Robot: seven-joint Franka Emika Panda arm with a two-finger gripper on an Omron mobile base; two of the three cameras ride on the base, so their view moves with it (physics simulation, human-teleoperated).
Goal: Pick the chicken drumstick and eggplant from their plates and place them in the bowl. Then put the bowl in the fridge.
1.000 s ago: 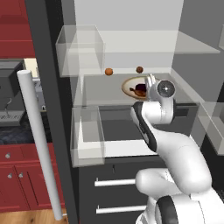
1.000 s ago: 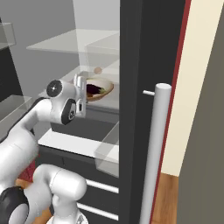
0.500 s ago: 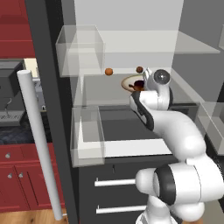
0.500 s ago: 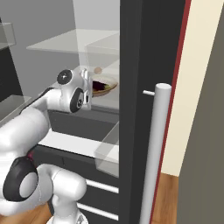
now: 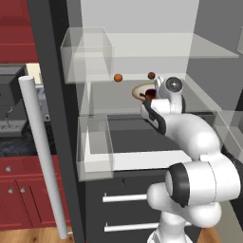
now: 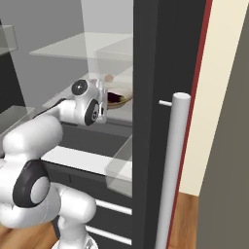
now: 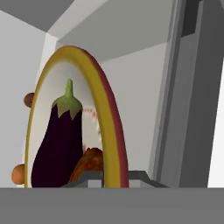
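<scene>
The bowl [image 7: 111,109], tan-rimmed and cream inside, sits over the middle shelf inside the open fridge [image 5: 114,102]. My gripper [image 7: 111,177] is shut on its near rim. Inside the bowl lie the dark purple eggplant [image 7: 57,144] with its green stem and the golden-brown chicken drumstick [image 7: 89,164]. From the left base, the bowl [image 5: 140,90] shows just left of my gripper [image 5: 154,92]. From the right base, the bowl [image 6: 121,99] pokes out beside the gripper [image 6: 104,99] and the fridge's dark wall. The plates are out of view.
Two small round brown things [image 5: 117,77] [image 5: 151,75] rest at the back of the shelf. A clear bin [image 5: 88,54] hangs above left, another [image 5: 95,147] lower. The open door's silver bar handles [image 5: 42,152] [image 6: 170,170] stand on both sides. Lower drawers [image 5: 126,197] are below.
My hand has edged left and deeper over the shelf, and the elbow has swung out and risen. The bowl stays in the grip at about the same spot.
</scene>
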